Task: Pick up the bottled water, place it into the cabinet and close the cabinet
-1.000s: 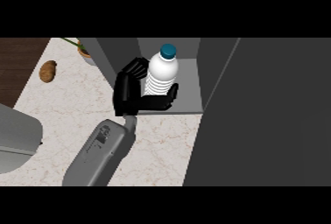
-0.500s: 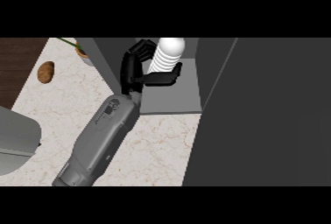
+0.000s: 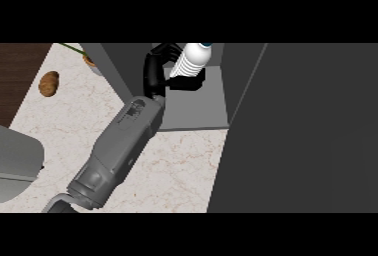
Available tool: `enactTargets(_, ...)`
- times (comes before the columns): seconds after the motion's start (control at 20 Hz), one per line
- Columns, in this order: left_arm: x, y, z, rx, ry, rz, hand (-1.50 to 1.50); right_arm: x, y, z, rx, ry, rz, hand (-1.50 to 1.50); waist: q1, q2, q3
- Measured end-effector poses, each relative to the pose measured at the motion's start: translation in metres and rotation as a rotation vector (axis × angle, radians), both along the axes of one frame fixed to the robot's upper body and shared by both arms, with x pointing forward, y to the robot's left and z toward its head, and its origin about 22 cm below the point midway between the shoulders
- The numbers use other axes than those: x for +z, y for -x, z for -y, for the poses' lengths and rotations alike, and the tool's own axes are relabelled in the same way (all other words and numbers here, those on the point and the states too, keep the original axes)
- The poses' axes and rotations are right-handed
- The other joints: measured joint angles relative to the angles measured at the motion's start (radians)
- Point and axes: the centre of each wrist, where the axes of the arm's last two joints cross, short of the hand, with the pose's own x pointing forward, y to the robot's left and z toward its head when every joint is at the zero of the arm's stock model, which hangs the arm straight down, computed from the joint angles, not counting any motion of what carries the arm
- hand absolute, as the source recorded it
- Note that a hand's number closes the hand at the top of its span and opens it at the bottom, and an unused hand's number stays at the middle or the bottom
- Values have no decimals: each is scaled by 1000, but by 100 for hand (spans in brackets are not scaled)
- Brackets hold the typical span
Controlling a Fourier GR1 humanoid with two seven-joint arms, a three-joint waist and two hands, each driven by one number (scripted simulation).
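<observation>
The bottled water is a white ribbed bottle with a blue cap, upright at the back of the open cabinet, above its grey floor. My left hand is shut on it, black fingers curled round its lower half. The grey forearm runs from the lower left up into the cabinet. The bottle's base is hidden by the fingers, so I cannot tell whether it rests on the floor. The cabinet's dark door stands open at the right. My right hand does not show.
A brown oval potato lies on the marble counter at the left. An orange-brown thing with a green stem sits beside the cabinet's left wall. A large grey shape fills the left edge.
My left arm has stretched further forward, carrying the bottle from the cabinet's front to deep inside it. The hand stays curled round the bottle.
</observation>
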Motion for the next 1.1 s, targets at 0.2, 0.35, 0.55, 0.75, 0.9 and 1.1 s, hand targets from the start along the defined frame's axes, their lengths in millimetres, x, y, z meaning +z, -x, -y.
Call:
enactTargets(0.2,-6,-7,-2,54,-78,-26,150,0,-1,1,1,3,4,-150,-4,3,0)
enactTargets(0.35,-11,-10,-3,81,-104,-50,150,0,-1,1,2,0,1,-150,-8,6,0)
enactTargets(0.55,-23,-9,-8,102,-119,-67,150,1,-2,-1,12,-4,-2,-150,-15,8,-1)
enactTargets(0.75,-33,-9,-17,130,-132,-81,150,-1,-1,1,11,3,11,-150,-22,11,-1)
enactTargets(0.9,-36,-9,-21,147,-158,-82,150,0,-2,1,10,1,17,-150,-25,13,-1)
enactTargets(1.1,-44,-7,-21,169,-222,-84,-150,-2,-1,0,17,-3,19,-150,-29,15,-1)
